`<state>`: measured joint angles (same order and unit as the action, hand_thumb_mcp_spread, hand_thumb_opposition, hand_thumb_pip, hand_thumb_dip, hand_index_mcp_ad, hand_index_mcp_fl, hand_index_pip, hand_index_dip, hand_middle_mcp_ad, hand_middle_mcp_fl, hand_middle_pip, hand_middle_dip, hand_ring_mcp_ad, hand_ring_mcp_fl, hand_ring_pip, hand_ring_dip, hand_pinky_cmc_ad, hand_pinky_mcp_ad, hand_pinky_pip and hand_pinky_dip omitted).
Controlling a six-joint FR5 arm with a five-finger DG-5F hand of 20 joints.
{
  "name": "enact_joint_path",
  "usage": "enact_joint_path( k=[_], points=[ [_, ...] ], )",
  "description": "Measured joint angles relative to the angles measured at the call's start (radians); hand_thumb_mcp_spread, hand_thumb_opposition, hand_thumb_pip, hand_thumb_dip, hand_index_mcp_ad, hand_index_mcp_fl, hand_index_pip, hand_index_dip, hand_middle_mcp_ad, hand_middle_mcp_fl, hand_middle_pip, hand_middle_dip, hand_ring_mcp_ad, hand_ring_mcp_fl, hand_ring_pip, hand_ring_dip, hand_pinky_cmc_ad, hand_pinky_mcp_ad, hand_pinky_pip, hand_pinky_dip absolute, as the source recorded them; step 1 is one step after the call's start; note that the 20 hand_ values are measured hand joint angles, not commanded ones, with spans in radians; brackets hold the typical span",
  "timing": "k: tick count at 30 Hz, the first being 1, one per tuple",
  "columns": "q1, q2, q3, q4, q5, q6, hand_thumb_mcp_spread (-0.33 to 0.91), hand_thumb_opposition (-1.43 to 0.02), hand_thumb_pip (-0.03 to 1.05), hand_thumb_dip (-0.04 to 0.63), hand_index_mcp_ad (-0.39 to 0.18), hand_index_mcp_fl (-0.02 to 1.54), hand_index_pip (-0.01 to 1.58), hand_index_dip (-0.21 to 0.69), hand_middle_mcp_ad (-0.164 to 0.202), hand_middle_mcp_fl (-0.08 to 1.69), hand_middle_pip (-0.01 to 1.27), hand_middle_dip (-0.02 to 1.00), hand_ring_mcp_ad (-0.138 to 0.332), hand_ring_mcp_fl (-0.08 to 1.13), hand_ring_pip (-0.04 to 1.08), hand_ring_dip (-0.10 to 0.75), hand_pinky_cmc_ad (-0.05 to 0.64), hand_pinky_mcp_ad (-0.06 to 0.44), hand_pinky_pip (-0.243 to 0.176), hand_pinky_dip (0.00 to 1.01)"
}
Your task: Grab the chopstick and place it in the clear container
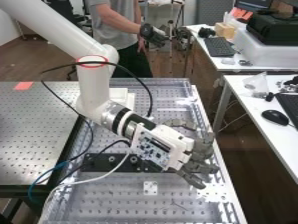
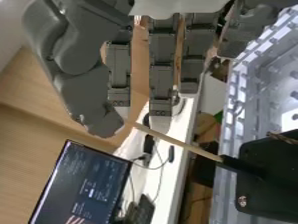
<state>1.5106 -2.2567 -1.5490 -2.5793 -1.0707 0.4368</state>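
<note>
A perforated bench (image 1: 106, 202) stretches beneath a white robot arm (image 1: 93, 95) as the job of putting a chopstick into a clear container appears to stand in its early stage, at the point of taking hold. A pale, see-through ridged wall (image 2: 238, 105) runs alongside in the wrist view; whether it belongs to the container cannot be told, nor can the container be picked out with certainty.

The robot hand (image 1: 199, 165), dark grey, hangs over the bench's right-hand side in the high view, loosely open, its fingers (image 2: 161, 85) nearly straight and its broad thumb (image 2: 80, 90) standing apart from them. No firm grip on anything can be made out.

A black block (image 2: 266, 195) sits next to the pale wall in the wrist view. Between it and the thumb's tip slants the chopstick (image 2: 183, 144), slim and wooden, one end at a dark piece by the block, the other at or just behind the tip; whether thumb and wood touch cannot be told. Reaching the chopstick looks all but done. Securing it, drawing it clear of the block, carrying it across and letting go in the container all seem to remain, with no sign of a completed placement.
</note>
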Motion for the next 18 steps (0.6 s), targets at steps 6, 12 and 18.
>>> enact_joint_path(
  k=[6, 12, 18],
  points=[
    [-0.003, -0.004, 0.008, -0.013, 0.0, -0.001, 0.51, -0.81, 0.66, 0.307, -0.187, 0.15, 1.33, 0.08, 0.077, 0.5, 0.67, 0.67, 0.086, 0.39, 0.09, 0.431, 0.176, 0.202, -0.105, 0.18],
    [-0.002, -0.008, 0.014, -0.023, -0.011, -0.006, 0.53, -0.8, 0.61, 0.307, -0.187, 0.16, 1.27, 0.08, 0.075, 0.55, 0.69, 0.67, 0.086, 0.41, 0.09, 0.445, 0.194, 0.202, -0.093, 0.18],
    [0.0, -0.016, 0.027, -0.034, -0.009, -0.001, 0.53, -0.8, 0.62, 0.307, -0.188, 0.16, 1.24, 0.08, 0.061, 0.56, 0.7, 0.68, 0.087, 0.43, 0.1, 0.459, 0.215, 0.202, -0.093, 0.18]
  ],
)
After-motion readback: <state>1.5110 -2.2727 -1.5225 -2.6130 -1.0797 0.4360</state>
